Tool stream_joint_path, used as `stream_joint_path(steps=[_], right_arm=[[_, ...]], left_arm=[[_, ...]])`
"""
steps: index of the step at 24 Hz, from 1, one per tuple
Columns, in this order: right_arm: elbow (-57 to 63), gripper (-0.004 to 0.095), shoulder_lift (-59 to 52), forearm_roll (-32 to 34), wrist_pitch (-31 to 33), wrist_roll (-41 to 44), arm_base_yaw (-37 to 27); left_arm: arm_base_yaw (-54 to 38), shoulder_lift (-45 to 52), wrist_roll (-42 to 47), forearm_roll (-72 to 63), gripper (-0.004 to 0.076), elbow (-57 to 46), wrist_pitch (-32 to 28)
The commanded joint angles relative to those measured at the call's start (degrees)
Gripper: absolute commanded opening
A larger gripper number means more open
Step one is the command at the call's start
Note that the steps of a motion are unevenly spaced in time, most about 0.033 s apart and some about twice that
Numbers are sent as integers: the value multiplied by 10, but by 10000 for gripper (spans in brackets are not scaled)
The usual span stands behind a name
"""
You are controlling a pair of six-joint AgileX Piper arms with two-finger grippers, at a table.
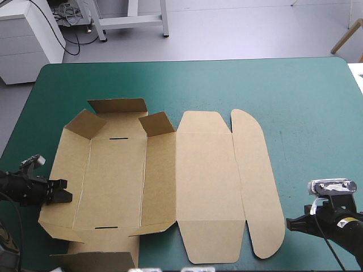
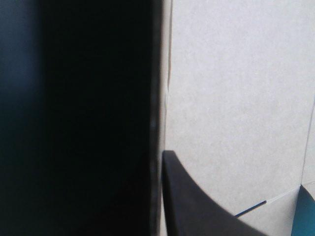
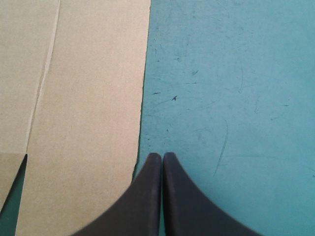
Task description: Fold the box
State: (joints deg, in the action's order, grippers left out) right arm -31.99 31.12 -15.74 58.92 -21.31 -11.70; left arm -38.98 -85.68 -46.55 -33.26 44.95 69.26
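1. High view: the box (image 1: pixel 164 187) lies mid-table, toward the left. Only its left-end walls are part raised and the rest is flat, so most folding remains
2. Left wrist view: the left gripper (image 2: pixel 161 156) pinches the box's left wall
3. Right wrist view: the right gripper (image 3: pixel 162 156) has its jaws pressed together over the cover (image 3: pixel 236 98), just right of the flat brown edge

Plain brown box (image 1: pixel 193 187), centre of high view, no print. Paler crease lines run across it, and there are two short black slots (image 1: pixel 118 137) on its left panel, one upper, one lower. Table cover (image 1: pixel 295 85) is solid teal-green, with thin dark scratches in the right wrist view. Right gripper (image 3: pixel 162 156) fingers (image 3: pixel 182 201) are black and matte. Left gripper (image 1: pixel 63 191), at left edge of high view, is black too. Left half of left wrist view is a dark field, cannot tell what.
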Motion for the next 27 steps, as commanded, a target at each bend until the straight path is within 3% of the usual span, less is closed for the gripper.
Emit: stream_joint_path(steps=[1,9,13,17,23,27], right_arm=[[-13,-14,2,-12,-24,-6,2],[-13,-14,2,-12,-24,-6,2],[-13,-14,2,-12,-24,-6,2],[-13,-14,2,-12,-24,-6,2],[-13,-14,2,-12,-24,-6,2],[-13,-14,2,-12,-24,-6,2]], left_arm=[[3,13,3,0,-1,14,53],[7,13,-2,-37,-10,25,53],[61,19,15,-6,-10,73,53],[186,19,75,68,-10,179,16],[465,-25,172,324,-10,364,-108],[575,-76,180,479,-10,429,-199]])
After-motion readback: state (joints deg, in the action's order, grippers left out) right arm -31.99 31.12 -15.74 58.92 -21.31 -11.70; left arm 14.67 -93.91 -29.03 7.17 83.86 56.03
